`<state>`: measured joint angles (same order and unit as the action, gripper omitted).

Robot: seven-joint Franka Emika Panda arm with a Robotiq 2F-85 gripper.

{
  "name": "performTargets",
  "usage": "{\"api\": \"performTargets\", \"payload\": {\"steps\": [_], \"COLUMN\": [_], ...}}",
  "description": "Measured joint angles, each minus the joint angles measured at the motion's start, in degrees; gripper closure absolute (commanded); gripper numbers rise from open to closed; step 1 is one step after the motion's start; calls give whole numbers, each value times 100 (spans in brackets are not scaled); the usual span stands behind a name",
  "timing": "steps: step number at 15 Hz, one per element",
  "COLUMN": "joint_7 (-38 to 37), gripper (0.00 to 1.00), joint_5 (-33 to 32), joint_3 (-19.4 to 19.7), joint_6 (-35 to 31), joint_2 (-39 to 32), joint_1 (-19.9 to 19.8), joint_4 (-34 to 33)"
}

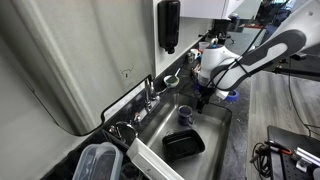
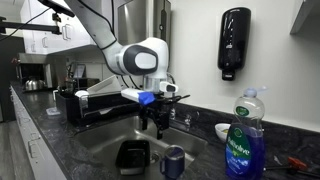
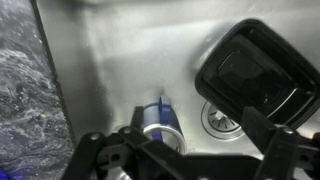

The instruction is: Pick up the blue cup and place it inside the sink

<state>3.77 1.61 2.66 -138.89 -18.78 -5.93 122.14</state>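
Observation:
The blue cup (image 3: 160,122) stands upright on the floor of the steel sink (image 3: 120,50), beside the drain. It shows in both exterior views (image 1: 186,116) (image 2: 174,160). My gripper (image 3: 185,160) hangs above the sink (image 1: 218,118) (image 2: 95,145), over the cup, with its fingers spread wide and nothing between them. In both exterior views the gripper (image 1: 203,100) (image 2: 153,125) is clear of the cup and above it.
A black rectangular tray (image 3: 250,75) (image 1: 183,146) (image 2: 133,155) lies in the sink next to the cup. The faucet (image 1: 150,95) stands at the rim. A dish-soap bottle (image 2: 243,140), a white bowl (image 2: 224,130) and a wall dispenser (image 2: 233,42) are nearby. A clear container (image 1: 97,160) sits on the counter.

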Motion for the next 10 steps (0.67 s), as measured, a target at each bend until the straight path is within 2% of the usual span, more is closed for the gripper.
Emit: {"api": "performTargets", "payload": {"steps": [4,10], "joint_7": [47,-53], "gripper": [0,0], "joint_5": [-18,-121], "joint_3": [31,75], "joint_6": [1377,2495], "joint_2": [1374,3021], "joint_1": [2,6], "joint_4": [506,803]}}
